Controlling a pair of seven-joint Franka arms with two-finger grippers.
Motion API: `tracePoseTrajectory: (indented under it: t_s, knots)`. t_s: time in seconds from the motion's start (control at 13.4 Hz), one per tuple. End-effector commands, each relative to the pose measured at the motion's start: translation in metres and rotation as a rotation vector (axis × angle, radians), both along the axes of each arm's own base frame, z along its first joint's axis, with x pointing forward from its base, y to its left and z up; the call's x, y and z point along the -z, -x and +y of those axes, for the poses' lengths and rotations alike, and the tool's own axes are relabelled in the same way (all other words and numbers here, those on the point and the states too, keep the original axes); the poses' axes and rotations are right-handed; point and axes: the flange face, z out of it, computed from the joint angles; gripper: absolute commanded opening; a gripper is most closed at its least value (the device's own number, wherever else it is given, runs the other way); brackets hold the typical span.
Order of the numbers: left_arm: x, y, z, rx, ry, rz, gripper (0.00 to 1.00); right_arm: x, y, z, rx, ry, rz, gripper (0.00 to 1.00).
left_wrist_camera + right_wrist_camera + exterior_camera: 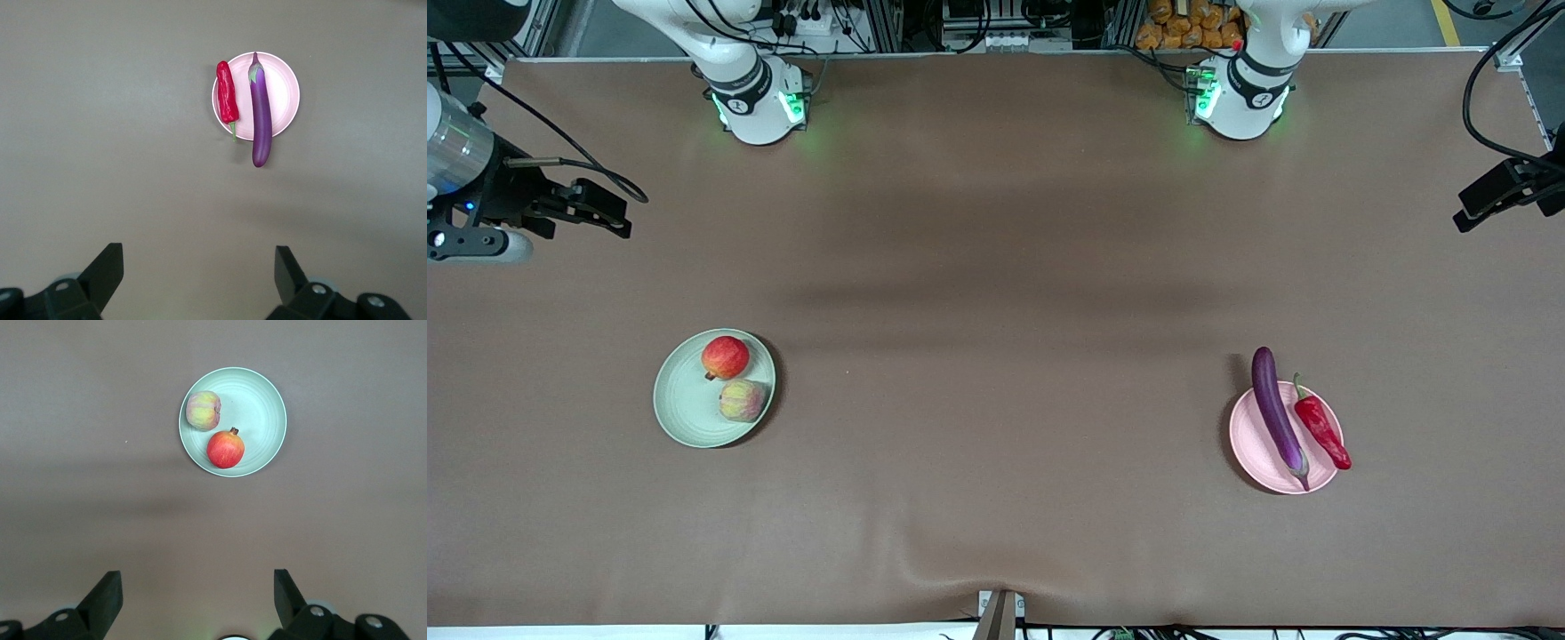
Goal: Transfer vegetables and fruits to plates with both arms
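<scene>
The red fruit [725,357] and the pale ribbed fruit [743,400] sit on the pale green plate [685,413] toward the right arm's end of the table. The purple eggplant [1276,413] lies across the pale pink plate [1249,440], one end overhanging the rim. The red chili [1320,431] lies beside it along the plate's edge. My right gripper [618,213] is open and empty, raised at the table's end, away from the green plate [257,407]. My left gripper [1472,209] is open and empty, raised at the other end, away from the pink plate [283,93].
A brown cloth [996,356] covers the table, with a wrinkle near the front edge. A camera mount [1000,613] sits at the front edge. Cables and orange items [1192,27] lie past the edge where the arm bases stand.
</scene>
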Motion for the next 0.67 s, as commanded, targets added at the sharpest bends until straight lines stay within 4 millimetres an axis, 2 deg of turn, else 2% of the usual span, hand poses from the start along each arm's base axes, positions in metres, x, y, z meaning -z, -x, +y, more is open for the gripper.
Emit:
tracePoseTrajectory:
  t_s: [0.0,0.22,0.3,0.6]
  knots:
    - [-0.003,0.001,-0.003,0.015,-0.017,0.005,1.00,-0.018,0.011,0.000,-0.018,0.000,-0.047,1.00]
    - [-0.003,0.003,-0.002,0.027,-0.013,0.018,1.00,-0.045,0.013,0.008,-0.050,0.046,-0.069,1.00]
    - [-0.002,0.004,-0.002,0.028,-0.011,0.024,1.00,-0.042,0.016,0.016,-0.064,0.046,-0.045,1.00]
    - [-0.004,0.008,-0.004,0.044,-0.010,0.040,1.00,-0.043,0.019,0.017,-0.064,0.041,-0.026,1.00]
